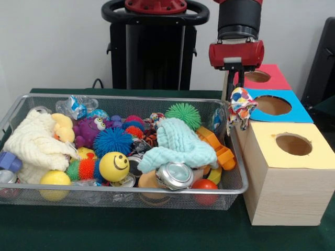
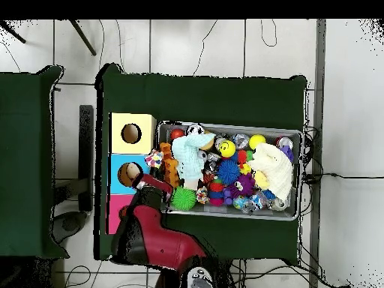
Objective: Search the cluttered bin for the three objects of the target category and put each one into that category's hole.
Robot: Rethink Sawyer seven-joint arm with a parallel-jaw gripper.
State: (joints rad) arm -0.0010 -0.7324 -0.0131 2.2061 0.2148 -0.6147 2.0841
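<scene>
- Hanging from the end effector (image 1: 239, 78) is a multicoloured patterned cloth piece (image 1: 242, 107), pinched at its top between the dark fingers, which are pressed together on the fabric.
- That cloth dangles limp, its long axis vertical, between the wire mesh bin (image 1: 15, 112) and the row of boxes, with its lower end draped against the near left corner of the blue-topped box (image 1: 301, 112).
- Seen from the front camera, the blue box's round hole (image 1: 272, 105) lies just to the right of the cloth and at about the same height, so I judge that the coming move is a short sideways carry over that opening with a slight lift to clear the rim.
- Beyond it sits the red-topped box hole (image 1: 256, 76), partly behind the arm; nearer the camera is the yellow-topped wooden box hole (image 1: 293, 144).
- From overhead, the cloth (image 2: 154, 158) shows at the seam between the yellow box (image 2: 132, 133) and the blue one, beside the bin's edge.
- One light blue knitted cloth (image 1: 178, 144) and a cream knitted cloth (image 1: 34, 144) remain in the bin among spiky balls and cans, possibly the same category.
</scene>
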